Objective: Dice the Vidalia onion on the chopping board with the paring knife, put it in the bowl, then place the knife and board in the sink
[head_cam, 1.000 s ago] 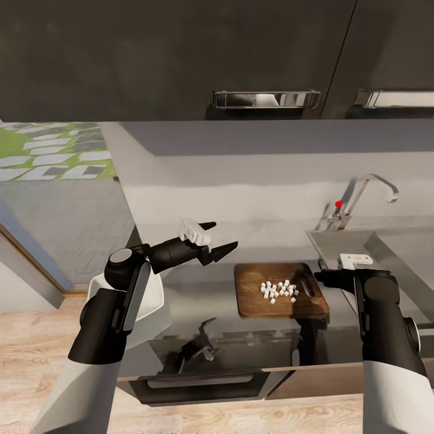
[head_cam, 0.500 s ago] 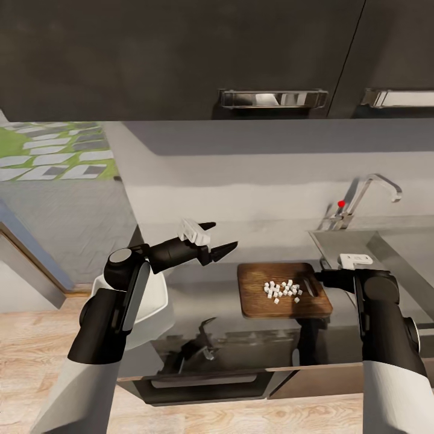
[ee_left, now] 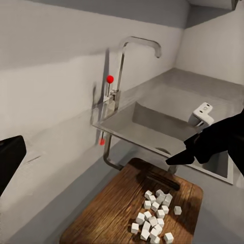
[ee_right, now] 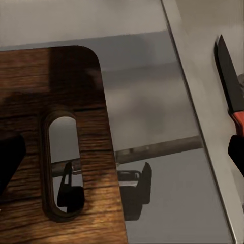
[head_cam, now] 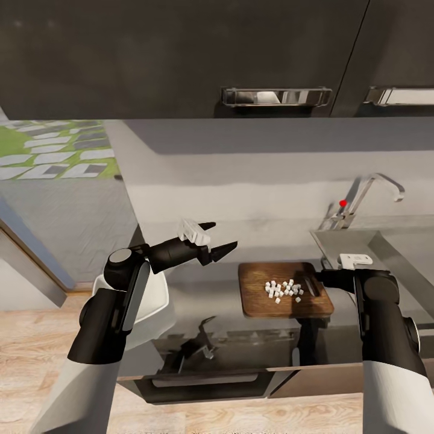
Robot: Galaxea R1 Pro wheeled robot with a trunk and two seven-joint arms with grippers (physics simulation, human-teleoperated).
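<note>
On the glossy grey desk [head_cam: 199, 289] the stiff chopping board [head_cam: 265, 301] offers its slot handle [ee_right: 62, 165]; left tool [head_cam: 218, 238] gapes empty, right tool's state I cannot tell.

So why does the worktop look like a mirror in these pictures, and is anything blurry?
Head view: the glossy countertop mirrors the left gripper as a dark reflection below it, and the images are soft rather than crisp. Right wrist view: the countertop beside the chopping board reflects a dark gripper shape. Left wrist view: the diced onion stays fairly sharp.
</note>
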